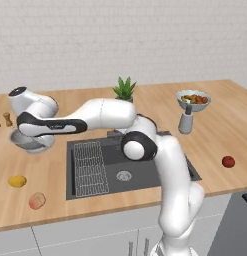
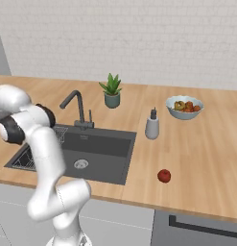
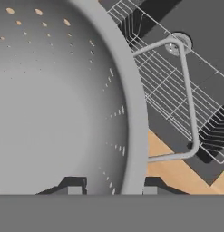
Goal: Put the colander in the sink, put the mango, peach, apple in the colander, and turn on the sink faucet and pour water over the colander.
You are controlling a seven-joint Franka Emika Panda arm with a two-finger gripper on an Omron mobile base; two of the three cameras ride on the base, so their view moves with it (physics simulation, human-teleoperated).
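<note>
**Gripping the colander's rim**

Clamping the thin metal rim, the gripper [image 3: 109,189] has closed on the perforated silvery colander [image 1: 30,141], left of the dark rectangular sink [image 1: 140,175] with its wire grid rack [image 3: 177,99].

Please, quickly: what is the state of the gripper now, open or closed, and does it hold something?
Gripper: closed on the rim of the colander.
</note>
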